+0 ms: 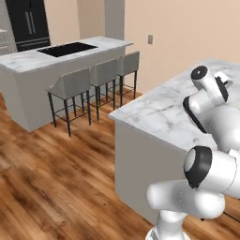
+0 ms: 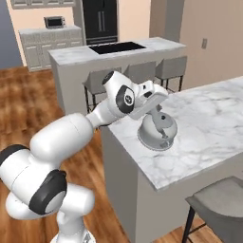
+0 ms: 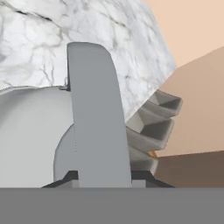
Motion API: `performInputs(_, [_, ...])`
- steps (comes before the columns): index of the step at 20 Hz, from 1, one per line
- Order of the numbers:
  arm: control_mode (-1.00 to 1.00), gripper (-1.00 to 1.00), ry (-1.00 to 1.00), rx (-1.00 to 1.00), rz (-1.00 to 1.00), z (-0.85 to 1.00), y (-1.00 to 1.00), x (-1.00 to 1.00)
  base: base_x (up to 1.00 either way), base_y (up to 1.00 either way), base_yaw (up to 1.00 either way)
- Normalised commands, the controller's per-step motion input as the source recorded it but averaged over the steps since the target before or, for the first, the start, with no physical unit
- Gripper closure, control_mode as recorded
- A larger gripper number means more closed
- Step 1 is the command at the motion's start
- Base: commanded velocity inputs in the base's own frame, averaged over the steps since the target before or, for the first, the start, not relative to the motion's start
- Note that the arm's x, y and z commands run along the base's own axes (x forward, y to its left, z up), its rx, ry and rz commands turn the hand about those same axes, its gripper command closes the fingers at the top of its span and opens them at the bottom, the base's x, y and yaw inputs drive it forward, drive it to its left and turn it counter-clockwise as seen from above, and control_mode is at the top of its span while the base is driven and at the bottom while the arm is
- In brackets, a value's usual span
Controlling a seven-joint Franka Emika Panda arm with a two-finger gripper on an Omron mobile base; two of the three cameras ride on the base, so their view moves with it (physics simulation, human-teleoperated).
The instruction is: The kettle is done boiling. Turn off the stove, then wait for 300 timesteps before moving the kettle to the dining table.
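Gripper (image 2: 159,113) is clamping the kettle (image 2: 157,130) by its handle (image 3: 96,113), jaws nearly together on it. You're sitting at the dining table's (image 2: 209,123) corner, and the kettle is hovering over the bench top near the edge. The stove (image 2: 116,47) is well behind on the island. I'm judging the carry not yet done; you're left with lowering the kettle onto the table, releasing and backing off.

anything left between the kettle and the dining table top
Nothing visible. The kettle is still held above the dining table near its corner, with the gripper shut on its handle.
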Motion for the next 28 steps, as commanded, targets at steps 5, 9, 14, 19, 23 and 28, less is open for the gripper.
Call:
performInputs(5, [1.00,1.00,0.00,0.00,0.00,0.00,0.00,0.00,-0.10,-0.73,0.37])
performInputs(9, [1.00,1.00,0.00,0.00,0.00,0.00,0.00,0.00,-0.13,-0.55,0.15])
performInputs(14, [1.00,1.00,0.00,0.00,0.00,0.00,0.00,0.00,-0.05,-0.37,0.08])
performInputs(19, [1.00,1.00,0.00,0.00,0.00,0.00,0.00,0.00,0.01,-0.01,0.00])
performInputs(23, [-1.00,1.00,0.00,0.01,0.00,-0.03,-0.15,0.06,0.03,-0.08,0.00])
performInputs(28, [-1.00,1.00,-0.01,0.01,0.00,-0.13,-0.32,0.16,0.00,0.00,0.00])
